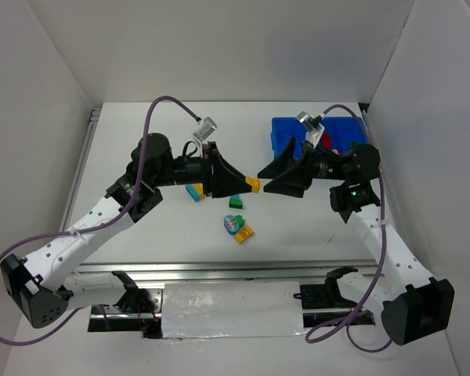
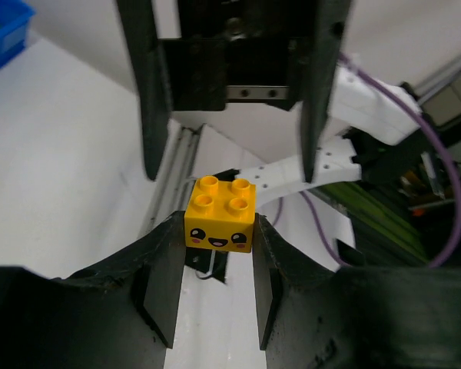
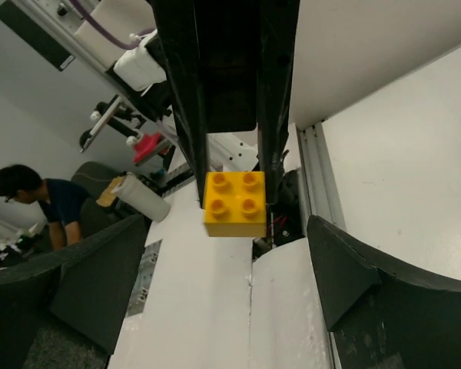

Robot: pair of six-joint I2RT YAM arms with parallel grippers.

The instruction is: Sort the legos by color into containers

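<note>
My left gripper point(image 1: 249, 185) is shut on a yellow lego point(image 1: 254, 185) and holds it above the table. In the left wrist view the lego point(image 2: 219, 221), with a smiling face, is pinched at my fingertips point(image 2: 169, 254). My right gripper point(image 1: 262, 180) faces it, open, its jaws on either side of the lego without touching. In the right wrist view the lego point(image 3: 234, 204) hangs between my spread fingers point(image 3: 346, 269). The blue tray point(image 1: 284, 135) is behind the right gripper, with red point(image 1: 323, 141) and green point(image 1: 351, 146) legos inside.
On the table below the grippers lie a cyan-and-yellow lego point(image 1: 194, 192), a green lego point(image 1: 236, 202), a multicoloured lego point(image 1: 233, 223) and a yellow lego point(image 1: 244, 233). White walls enclose the table on the left, back and right.
</note>
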